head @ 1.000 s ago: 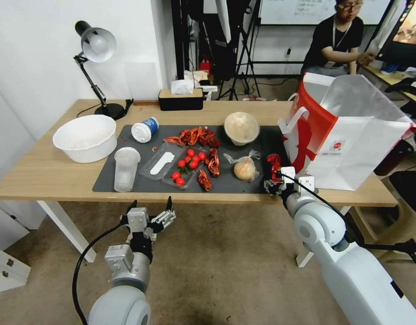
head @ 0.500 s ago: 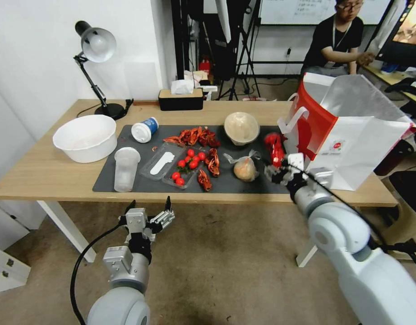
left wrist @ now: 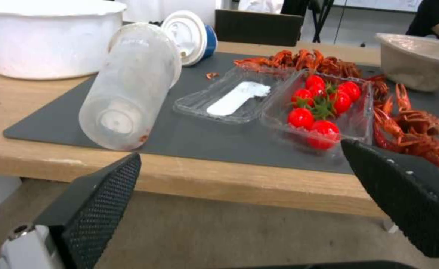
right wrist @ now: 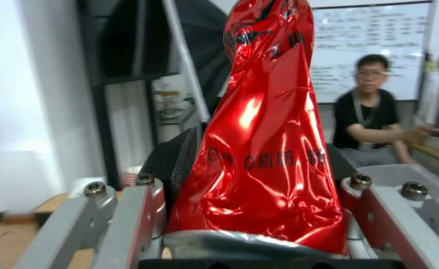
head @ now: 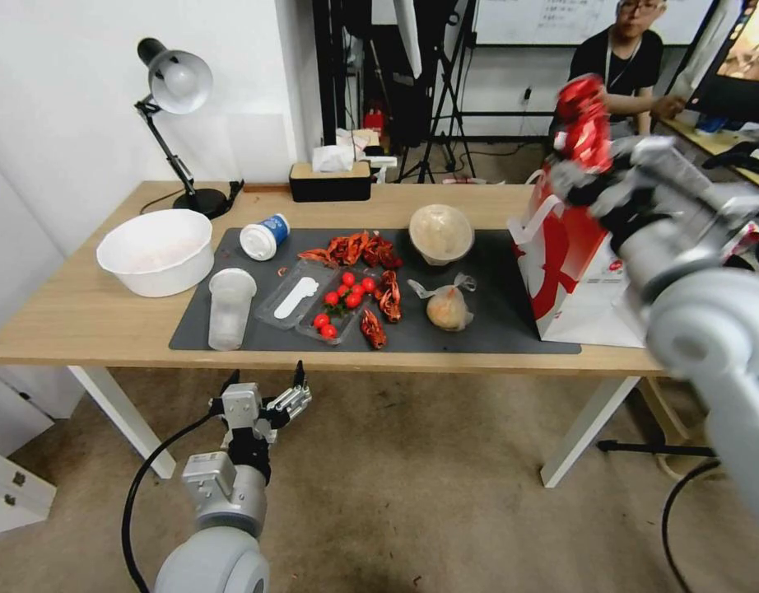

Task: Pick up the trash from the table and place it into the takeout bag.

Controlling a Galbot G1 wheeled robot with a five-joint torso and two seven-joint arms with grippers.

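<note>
Our right claw clenches the crumpled shiny red foil pouch, held high above the big red-and-white paper takeout bag on the light-wood tabletop. Our left claw hangs spread in front of the tabletop's near edge.

so the table is a long light-wood top on white legs, with a dark grey mat over the middle. Sitting on the bare wood: a big white bowl at the left, a desk lamp and a black tissue box along the back edge, and the takeout bag at the right end, its near corner overlapping the mat's right edge
</note>
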